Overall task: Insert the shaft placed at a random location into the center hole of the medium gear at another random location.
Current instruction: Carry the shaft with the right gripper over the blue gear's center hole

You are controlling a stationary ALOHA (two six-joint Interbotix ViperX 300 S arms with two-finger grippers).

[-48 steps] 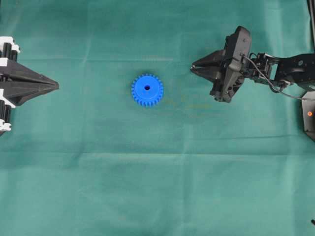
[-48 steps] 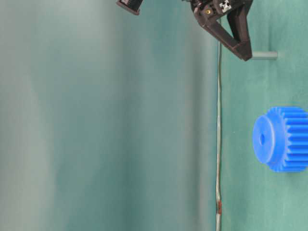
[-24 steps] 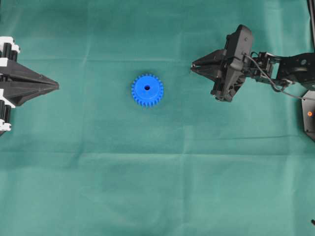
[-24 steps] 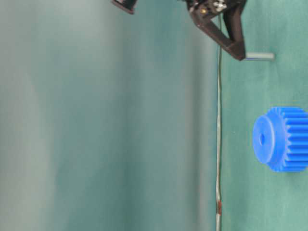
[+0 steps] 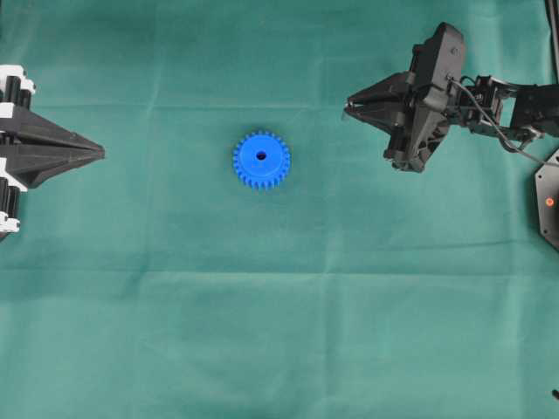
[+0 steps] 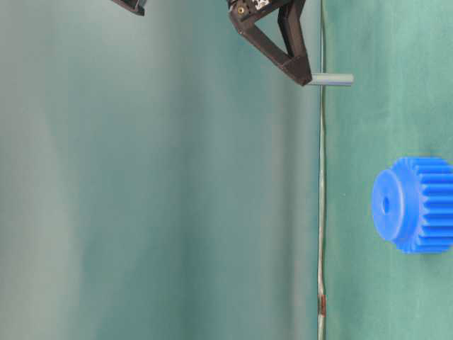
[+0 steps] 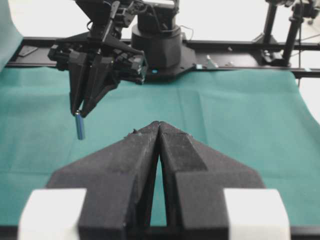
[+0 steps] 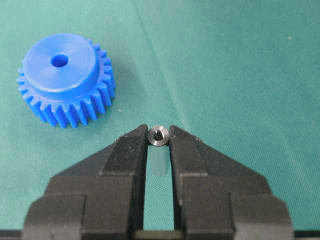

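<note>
The blue medium gear (image 5: 261, 160) lies flat on the green cloth, its center hole (image 5: 261, 155) facing up; it also shows in the right wrist view (image 8: 65, 80) and the table-level view (image 6: 414, 204). My right gripper (image 5: 348, 108) is shut on the silver shaft (image 8: 159, 135), holding it upright by its top end above the cloth, to the right of the gear. The shaft hangs below the fingertips in the table-level view (image 6: 330, 79) and the left wrist view (image 7: 80, 126). My left gripper (image 5: 102, 154) is shut and empty at the left edge, far from the gear.
The green cloth (image 5: 279, 332) covers the whole table. The right arm's base and a black frame rail (image 7: 225, 47) stand along the far side in the left wrist view.
My right gripper has lifted the shaft off the cloth. The gear and the left gripper have not moved.
</note>
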